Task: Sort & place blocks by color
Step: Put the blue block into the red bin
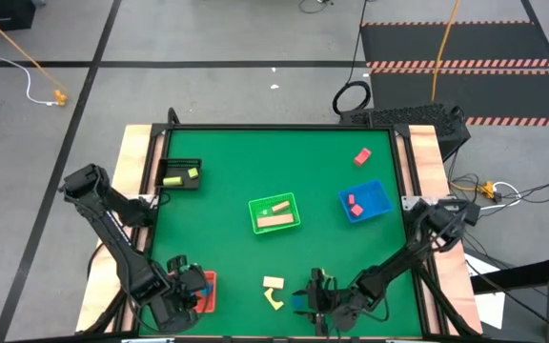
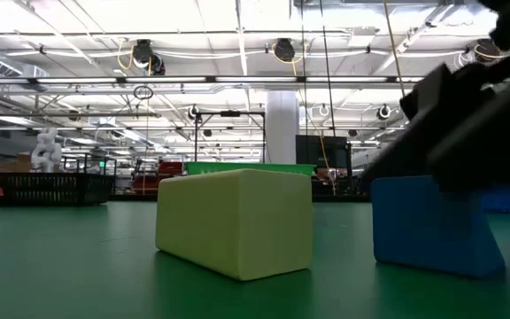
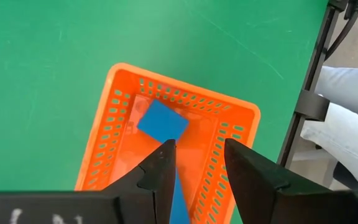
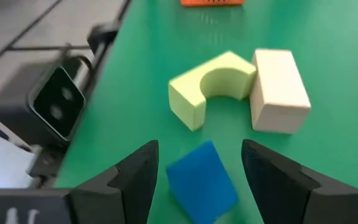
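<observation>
Blue block (image 3: 161, 122) under left tool (image 3: 199, 163) partly hidden; orange tray (image 3: 113, 118) cropped.

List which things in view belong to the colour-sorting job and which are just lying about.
Job:
- blue block between the right tool fingers
- yellow-green arch block
- cream bar block
- blue block in the orange perforated tray, under the left tool
- green tray, blue tray, black tray

Lying about:
- black cable coil
- yellow cable

Green tray (image 1: 275, 213) sits mid-table with open mat all round it. Toward the near edge from it, yellow arch (image 1: 274, 299) and cream block (image 1: 274, 282) touch, crowding that lane.
</observation>
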